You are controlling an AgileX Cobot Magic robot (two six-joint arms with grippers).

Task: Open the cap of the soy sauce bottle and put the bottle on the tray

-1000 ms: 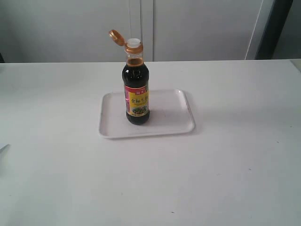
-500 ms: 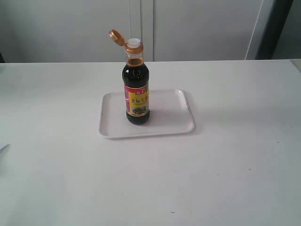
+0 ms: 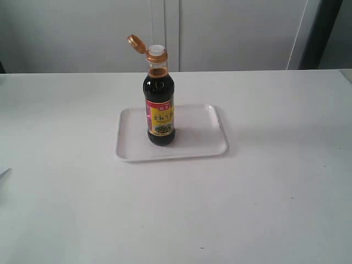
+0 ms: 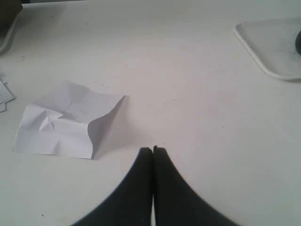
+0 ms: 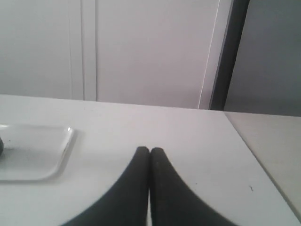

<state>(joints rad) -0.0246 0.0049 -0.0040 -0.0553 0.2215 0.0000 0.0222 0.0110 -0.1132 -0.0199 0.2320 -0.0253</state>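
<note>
The soy sauce bottle point(image 3: 160, 104) stands upright on the white tray point(image 3: 201, 137), left of the tray's middle. Its orange-brown cap point(image 3: 136, 42) is flipped open to the left, baring the white pour spout point(image 3: 157, 50). Neither arm shows in the exterior view. My left gripper point(image 4: 153, 149) is shut with nothing in it, low over bare table, with a corner of the tray point(image 4: 270, 47) off to one side. My right gripper point(image 5: 150, 150) is shut and empty too, over the table, and the tray point(image 5: 33, 153) shows at that frame's edge.
A crumpled sheet of white paper point(image 4: 66, 120) lies on the table near the left gripper. More paper scraps point(image 4: 3, 94) sit at that frame's edge. White cabinet doors point(image 3: 231, 33) stand behind the table. The table's side edge point(image 5: 254, 155) runs close to the right gripper.
</note>
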